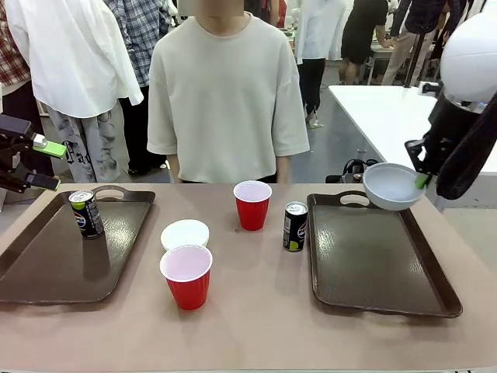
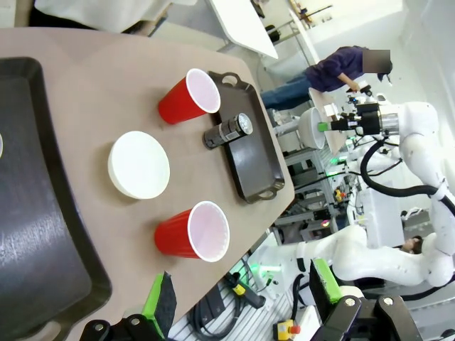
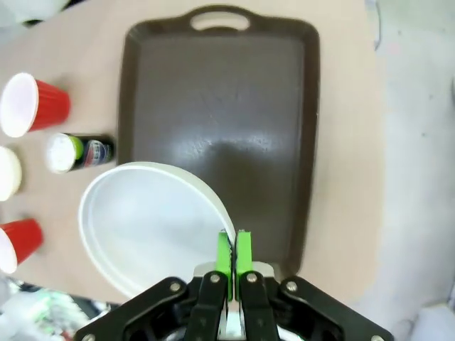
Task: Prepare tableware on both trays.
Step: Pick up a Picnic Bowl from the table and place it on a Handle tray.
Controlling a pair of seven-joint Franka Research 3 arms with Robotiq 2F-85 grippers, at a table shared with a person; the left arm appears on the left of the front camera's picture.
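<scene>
My right gripper (image 1: 422,181) is shut on the rim of a white bowl (image 1: 392,186), which hangs tilted above the far end of the right tray (image 1: 373,256). In the right wrist view the pads (image 3: 233,252) pinch the bowl (image 3: 149,224) over that tray (image 3: 220,106). At the far left, above the left tray (image 1: 46,256), my left gripper (image 1: 43,163) stands open and holds nothing. One black can (image 1: 86,213) stands on the left tray. Between the trays are a second can (image 1: 295,226), two red cups (image 1: 186,275) (image 1: 252,204) and another white bowl (image 1: 185,233).
A person in a pale shirt (image 1: 225,93) stands at the far edge of the table, hands out of sight. In the left wrist view the open fingers (image 2: 160,302) show below the near cup (image 2: 195,232) and the bowl (image 2: 138,164). A white table (image 1: 388,116) stands behind on the right.
</scene>
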